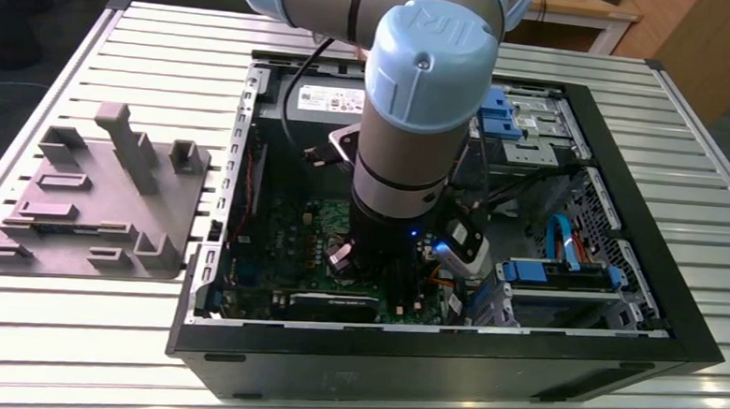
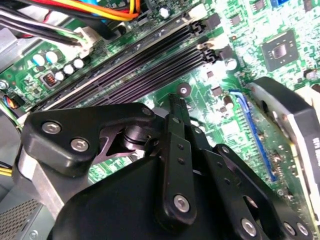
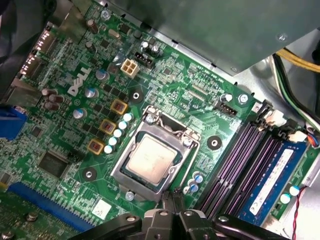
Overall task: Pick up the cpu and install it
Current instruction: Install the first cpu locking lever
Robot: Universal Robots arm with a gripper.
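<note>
The small, square, silver-topped cpu sat flat inside the rectangular silver metal socket frame on the green motherboard. The black gripper hovered just beside the frame's edge, its jaws drawn together and gripping nothing.

exterior view: bright, even overhead light; bench slats pale, faint sheen; case interior dim under arm shadow | second wrist view: motherboard whites blown out, end effector near-black | first wrist view: even light, soft glare on cpu top
</note>
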